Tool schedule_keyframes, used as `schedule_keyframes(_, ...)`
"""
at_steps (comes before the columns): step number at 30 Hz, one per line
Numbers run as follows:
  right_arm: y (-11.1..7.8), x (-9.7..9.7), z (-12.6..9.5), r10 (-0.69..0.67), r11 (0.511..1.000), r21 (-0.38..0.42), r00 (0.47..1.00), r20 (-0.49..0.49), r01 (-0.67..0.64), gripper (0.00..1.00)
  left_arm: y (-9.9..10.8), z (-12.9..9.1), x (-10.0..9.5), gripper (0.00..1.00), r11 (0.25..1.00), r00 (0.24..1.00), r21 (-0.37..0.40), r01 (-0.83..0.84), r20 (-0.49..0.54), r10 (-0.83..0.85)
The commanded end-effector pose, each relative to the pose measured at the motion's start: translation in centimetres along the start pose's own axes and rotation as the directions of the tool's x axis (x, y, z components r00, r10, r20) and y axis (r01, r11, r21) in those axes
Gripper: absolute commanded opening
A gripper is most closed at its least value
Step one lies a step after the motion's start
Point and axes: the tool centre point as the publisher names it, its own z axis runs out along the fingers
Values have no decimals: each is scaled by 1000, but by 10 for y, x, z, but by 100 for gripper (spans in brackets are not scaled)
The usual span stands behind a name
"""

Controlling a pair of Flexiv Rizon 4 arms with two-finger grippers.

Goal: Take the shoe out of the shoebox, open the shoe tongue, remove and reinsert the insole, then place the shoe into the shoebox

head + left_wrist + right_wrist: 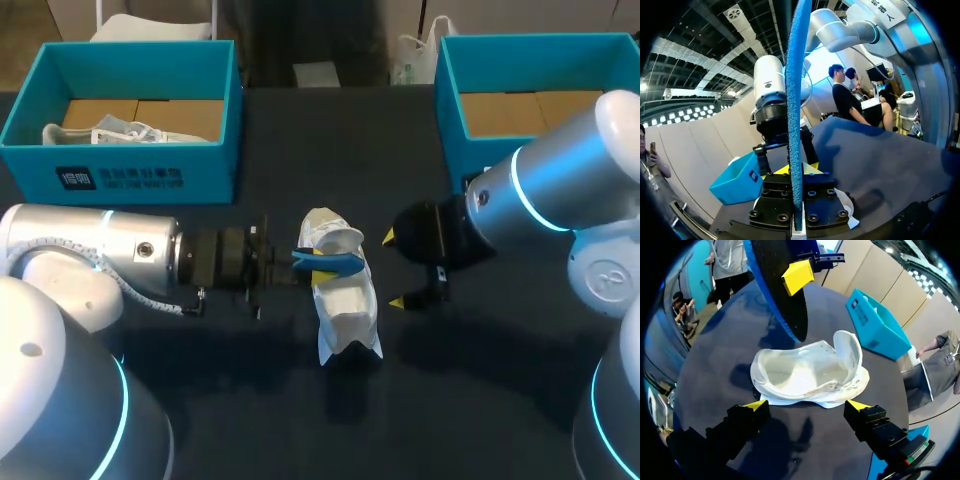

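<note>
A white shoe (345,305) stands upright on the dark table, opening facing up. Just over it my left gripper (318,268) is shut on a blue insole (340,261), held clear of the shoe. In the left wrist view the insole (795,100) stands edge-on between the fingers of that gripper (797,172). To the right of the shoe, my right gripper (393,270) stands open and empty. The right wrist view shows the shoe (810,370) just ahead of that gripper (807,407), with the insole (780,290) and a left fingertip (797,275) above it.
A teal shoebox (130,175) at the back left holds another white shoe (120,131). A second teal shoebox (450,110) stands at the back right, showing its cardboard floor. The left box (875,325) also appears beyond the shoe in the right wrist view.
</note>
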Motion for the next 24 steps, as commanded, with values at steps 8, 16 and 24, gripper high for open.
schedule_keyframes(8,1,1,3,1,1000,2,1000,4,-1,100,-3,9,3,0,999,1000,36,5,25,-6)
schedule_keyframes(16,1,1,3,1,1000,2,1000,4,-1,100,1,28,7,0,998,998,54,24,52,-26)
schedule_keyframes(24,1,1,3,1,1000,2,1000,4,-1,100,16,39,9,0,997,998,69,17,53,-20)
